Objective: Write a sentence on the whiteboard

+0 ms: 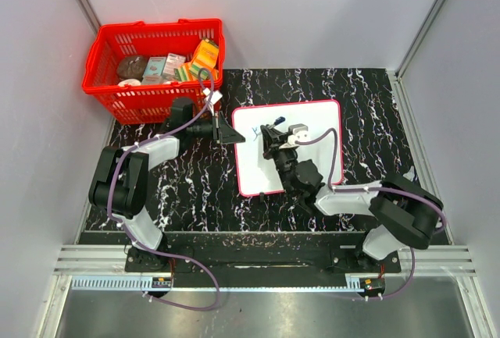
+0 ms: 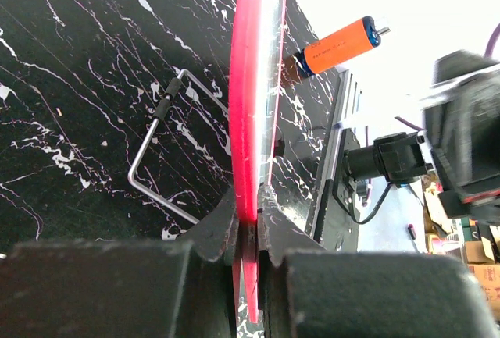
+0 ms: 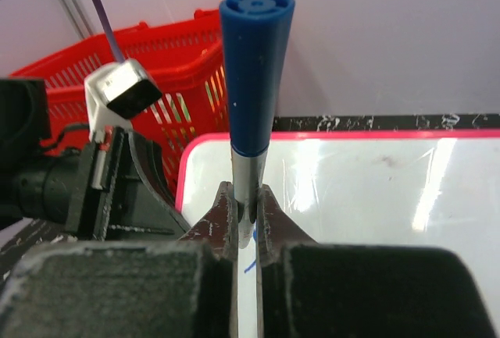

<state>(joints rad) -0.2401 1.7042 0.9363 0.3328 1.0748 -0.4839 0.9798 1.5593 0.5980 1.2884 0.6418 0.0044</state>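
The whiteboard [image 1: 308,123], white with a thin red frame, is held up at a tilt over the black marbled table. My left gripper [image 1: 233,133] is shut on its left red edge [image 2: 248,104], the jaws [image 2: 248,217] pinching the frame. Over the board's upper left part, my right gripper [image 1: 273,141] is shut on a marker [image 3: 254,65] with a blue end and grey barrel. The marker stands upright between the fingertips [image 3: 246,205]. Of the sentence, only a short blue stroke [image 3: 250,264] shows under the right jaws, also seen as a small blue mark [image 1: 257,130].
A red basket [image 1: 105,41] filled with packets stands at the back left, just beyond the left gripper. A bent metal rod [image 2: 156,158] lies on the table beside the board's edge. An orange cylinder [image 2: 340,44] shows beyond the board. Grey walls close in both sides.
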